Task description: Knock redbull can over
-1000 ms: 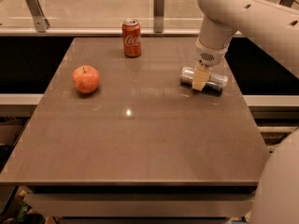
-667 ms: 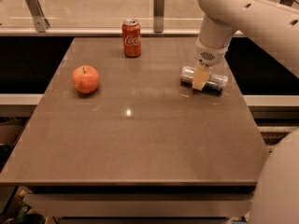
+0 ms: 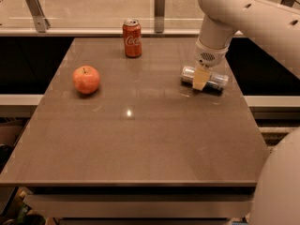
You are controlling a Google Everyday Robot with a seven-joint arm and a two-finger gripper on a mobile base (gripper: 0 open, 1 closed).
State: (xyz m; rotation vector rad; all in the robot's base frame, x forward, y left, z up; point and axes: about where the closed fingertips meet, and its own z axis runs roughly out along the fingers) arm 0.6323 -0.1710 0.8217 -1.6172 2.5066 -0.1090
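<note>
The redbull can [image 3: 216, 81], slim and silver-blue, lies on its side on the brown table [image 3: 140, 139] at the right, its length running left to right. My gripper [image 3: 201, 78] hangs down from the white arm directly over the can's middle, with a tan finger [image 3: 200, 78] in front of the can. The finger hides part of the can's body.
A red Coca-Cola can [image 3: 132, 38] stands upright at the table's far edge. A red apple [image 3: 86, 79] sits at the left. A glass barrier with metal posts [image 3: 159, 3] runs behind the table. The robot's white body [image 3: 281, 186] fills the lower right.
</note>
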